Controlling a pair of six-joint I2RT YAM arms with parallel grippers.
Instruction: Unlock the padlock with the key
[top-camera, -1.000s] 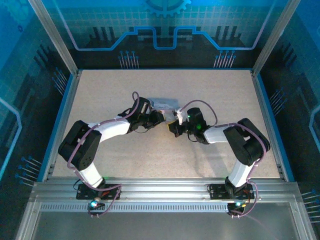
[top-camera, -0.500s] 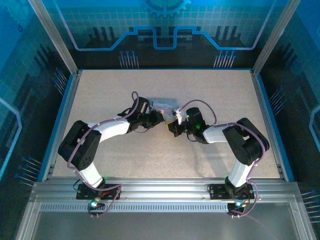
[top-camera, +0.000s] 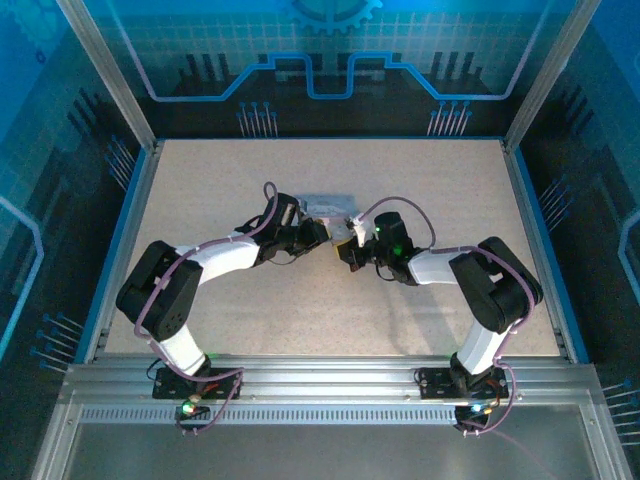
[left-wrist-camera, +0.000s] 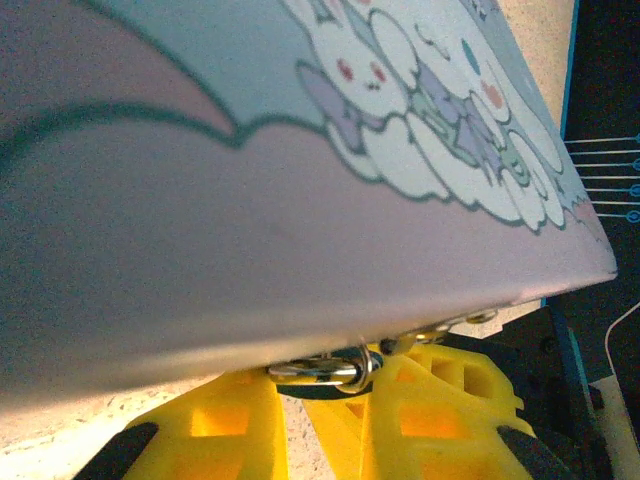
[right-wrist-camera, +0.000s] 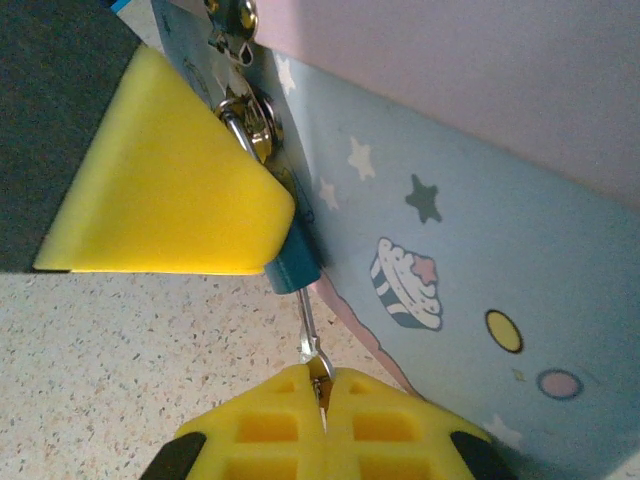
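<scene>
The small dark padlock (right-wrist-camera: 297, 266) hangs on the hasp of the pastel tin box (right-wrist-camera: 470, 230), its thin shackle (right-wrist-camera: 248, 125) running up through the hasp. My left gripper (left-wrist-camera: 325, 395) is shut on the padlock (left-wrist-camera: 322, 388), and one of its yellow fingers (right-wrist-camera: 170, 190) covers most of the lock body. The silver key (right-wrist-camera: 310, 335) sticks out of the padlock's underside, its blade in the keyhole. My right gripper (right-wrist-camera: 322, 378) is shut on the key's head. From above, the left gripper (top-camera: 320, 232) and the right gripper (top-camera: 345, 248) meet at the box's near edge.
The tin box (top-camera: 325, 205) lies on the speckled table (top-camera: 420, 180), just beyond both grippers. Blue-edged walls (top-camera: 140, 200) ring the table. Both arms bend inward across the middle, with open tabletop to the far left, far right and behind the box.
The right wrist has stayed in place with the key still held. The left arm has stayed where it was.
</scene>
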